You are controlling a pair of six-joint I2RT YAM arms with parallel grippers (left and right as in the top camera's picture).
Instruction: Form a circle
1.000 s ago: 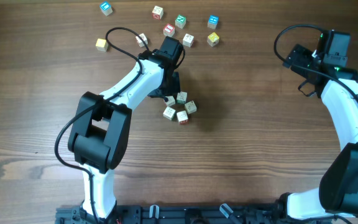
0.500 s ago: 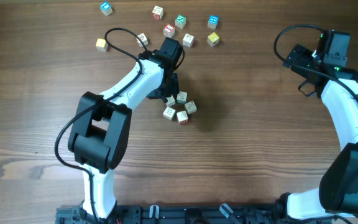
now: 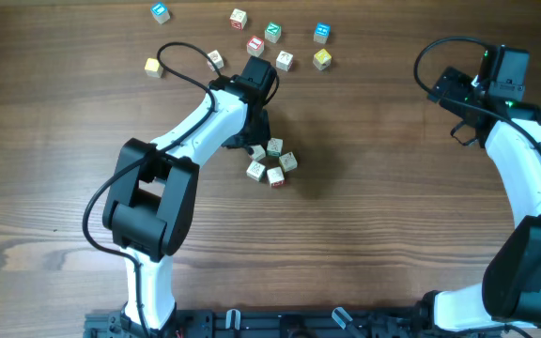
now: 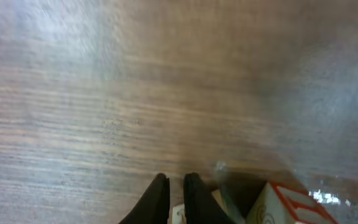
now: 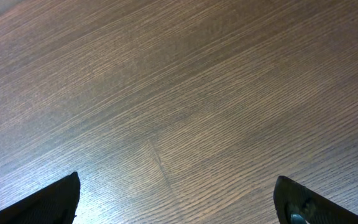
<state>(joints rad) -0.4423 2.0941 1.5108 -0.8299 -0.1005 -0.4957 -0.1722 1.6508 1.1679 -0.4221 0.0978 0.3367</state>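
The circle (image 3: 273, 162) is a tight ring of several tiny whitish cubes with green, red and tan marks, on the wooden table just right of centre. My left gripper (image 3: 255, 143) stands at the ring's upper left edge, touching or nearly touching it. In the left wrist view its black fingers (image 4: 156, 198) are all but together around a narrow slit. A whitish cube corner (image 4: 179, 214) shows low in the slit, and a red-marked cube (image 4: 284, 205) lies to the right. My right gripper (image 5: 179, 202) hangs wide open over bare wood at the far right (image 3: 451, 92).
Several loose cubes lie spread along the back of the table: a blue cube (image 3: 161, 12), a green cube (image 3: 272, 32), a red cube (image 3: 255, 44), yellow ones (image 3: 153, 67) (image 3: 322, 59) and others. The left arm's black cable (image 3: 181, 56) loops above the table.
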